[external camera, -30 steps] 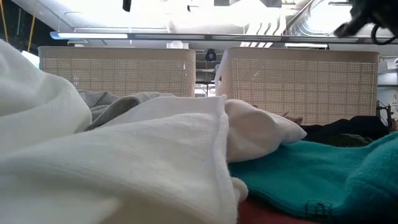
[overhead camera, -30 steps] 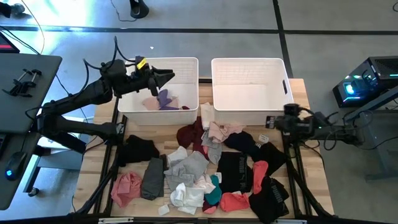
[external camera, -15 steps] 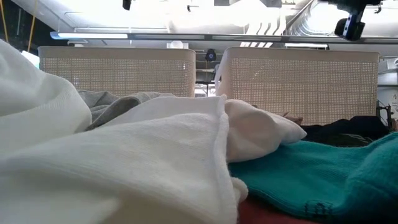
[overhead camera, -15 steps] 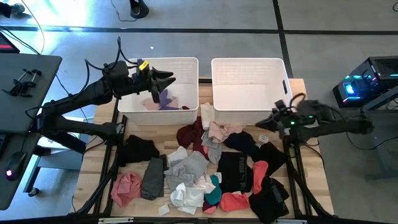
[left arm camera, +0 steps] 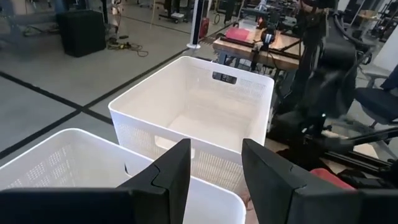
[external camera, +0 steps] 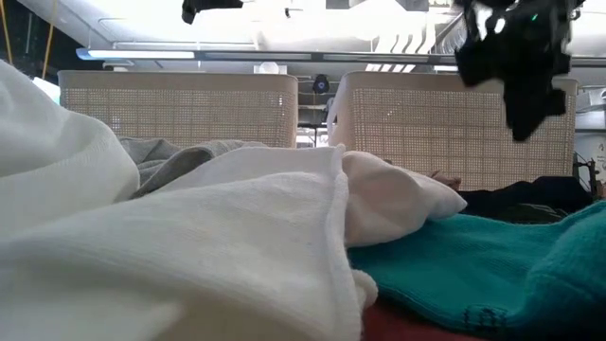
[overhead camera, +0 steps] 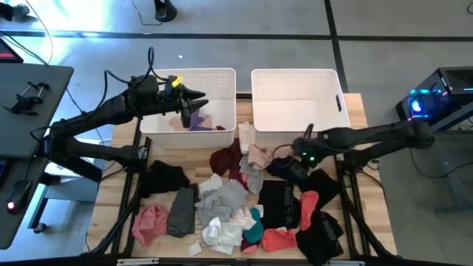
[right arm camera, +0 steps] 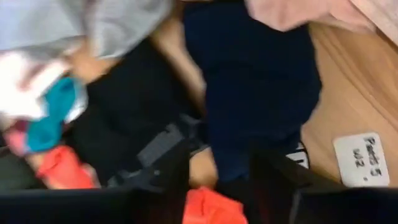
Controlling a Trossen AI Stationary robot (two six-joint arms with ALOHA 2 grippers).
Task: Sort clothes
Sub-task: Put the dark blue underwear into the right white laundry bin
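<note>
Left basket [overhead camera: 222,77], upper left of centre: a few garments inside, lavender and pink [overhead camera: 194,120]. Right basket [overhead camera: 295,81]: bare. Most clothes [overhead camera: 244,203] heaped on the wooden surface [overhead camera: 373,214], lower centre. Sorting barely begun, by the look. Left gripper [left arm camera: 214,163] above left basket, fingers apart, empty. Right gripper [overhead camera: 292,168] low over black garment [right arm camera: 255,81], centre right; fingers parted, nothing grasped as yet.

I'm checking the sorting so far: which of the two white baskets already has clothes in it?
The left white slatted plastic basket, under the left end effector, holds lavender and pink garments. The right white basket shows only its bare floor.
</note>
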